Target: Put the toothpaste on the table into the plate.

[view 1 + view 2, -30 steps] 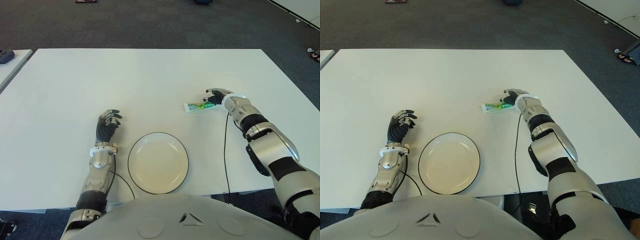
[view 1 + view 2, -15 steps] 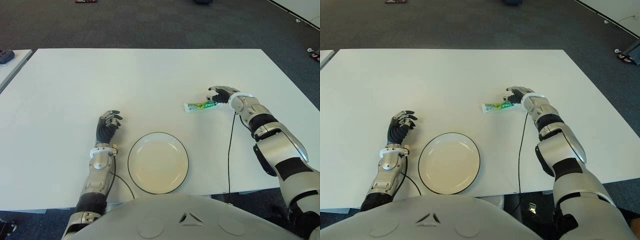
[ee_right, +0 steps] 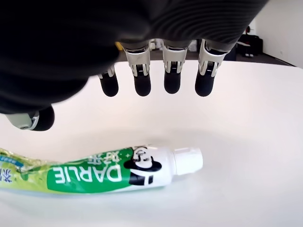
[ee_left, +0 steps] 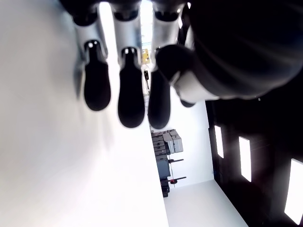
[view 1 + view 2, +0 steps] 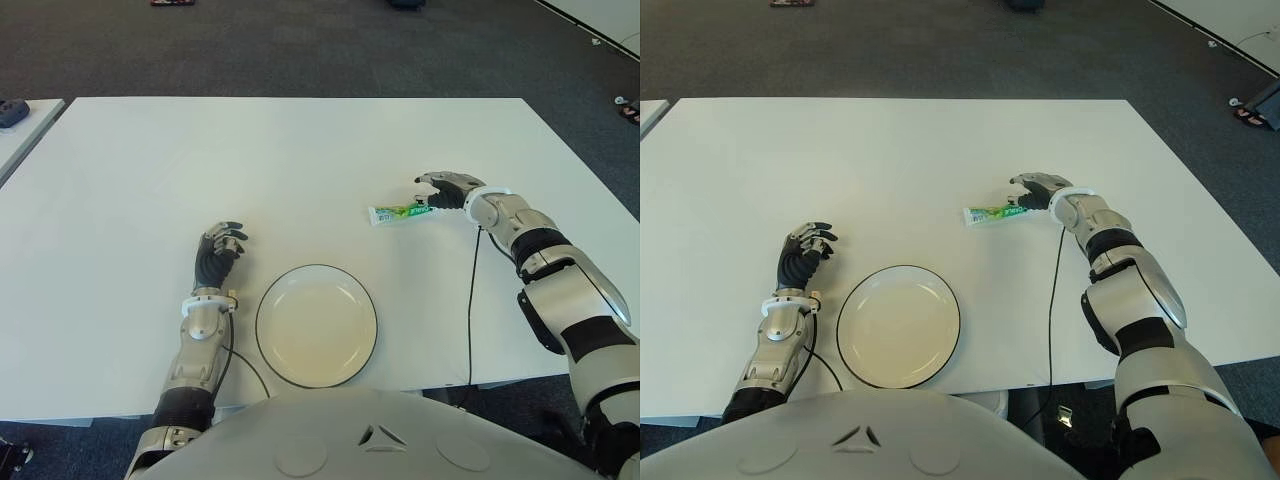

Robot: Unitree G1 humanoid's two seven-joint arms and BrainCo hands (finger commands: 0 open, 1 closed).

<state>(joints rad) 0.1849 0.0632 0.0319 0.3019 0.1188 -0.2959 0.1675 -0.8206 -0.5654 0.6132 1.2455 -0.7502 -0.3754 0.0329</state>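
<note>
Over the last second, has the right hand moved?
Yes. The right hand has shifted rightward, away from the plate, its open fingers now above the toothpaste cap end.

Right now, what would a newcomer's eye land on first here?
The green toothpaste tube lying flat on the white table, right of centre, with the right robot hand hovering open over its cap end, not gripping. Next, the empty plate at the near edge, the left robot hand idle on its left.
</note>
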